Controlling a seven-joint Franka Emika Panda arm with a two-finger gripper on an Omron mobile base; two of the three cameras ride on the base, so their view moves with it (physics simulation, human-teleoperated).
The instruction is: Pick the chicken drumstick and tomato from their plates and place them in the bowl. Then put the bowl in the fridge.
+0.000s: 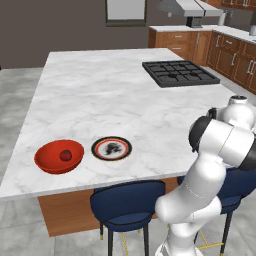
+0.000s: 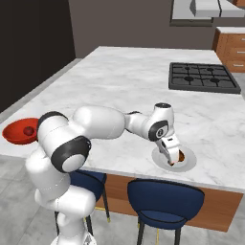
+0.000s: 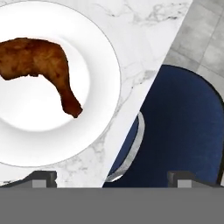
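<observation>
Fingers [image 3: 113,178] spread wide and empty, I hang just above the pale plate [image 3: 103,65] at the worktop's [image 1: 100,95] near right edge, over a blue stool [image 3: 183,127]. The chicken drumstick [image 3: 41,61] lies on that plate. Far left, the tomato [image 1: 65,155] sits inside the red bowl [image 1: 50,162], beside the dark-rimmed plate [image 1: 112,148].

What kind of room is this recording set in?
A simulated home kitchen, most likely: a marble-topped island with a built-in gas cooktop, wooden cabinets along the far wall, and blue stools tucked under the island's near edge.
</observation>
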